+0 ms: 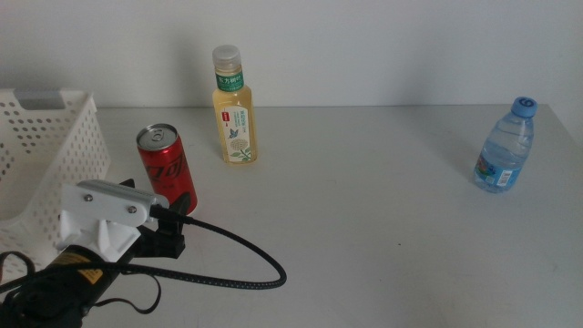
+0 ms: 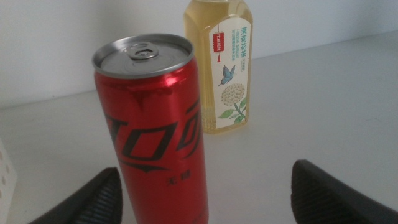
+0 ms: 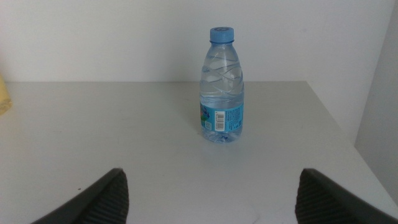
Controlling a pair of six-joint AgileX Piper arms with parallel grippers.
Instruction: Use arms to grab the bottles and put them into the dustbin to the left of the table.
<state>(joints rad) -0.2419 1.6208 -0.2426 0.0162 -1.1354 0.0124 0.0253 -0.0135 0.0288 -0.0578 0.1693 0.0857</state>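
Left gripper [image 2: 208,196]: jaws spread wide and holding nothing; the red can stands just ahead, close to one jaw and not squarely between the two.
Left arm [image 1: 100,232]: comes in at the lower left of the middle view, its white wrist block just in front of the can, with a black cable [image 1: 232,269] looping across the table beside it.
Right gripper [image 3: 211,196]: jaws wide apart and empty, facing the water bottle from well back; this arm does not show in the middle view.
Red can [image 1: 167,169]: upright on the table, top unopened, standing between the basket and the tea bottle, near both and touching neither.
Tea bottle [image 1: 234,109]: upright, yellow liquid, green and white label, pale cap; it stands behind the can, toward the back wall.
Water bottle [image 1: 505,146]: small, clear, blue cap and blue label; upright near the table's far right edge, well apart from the other two.
Basket [image 1: 55,155]: white, with round holes in its sides, at the left edge of the table; what shows of its inside holds nothing.
Table [image 1: 364,219]: pale grey-white, flat.
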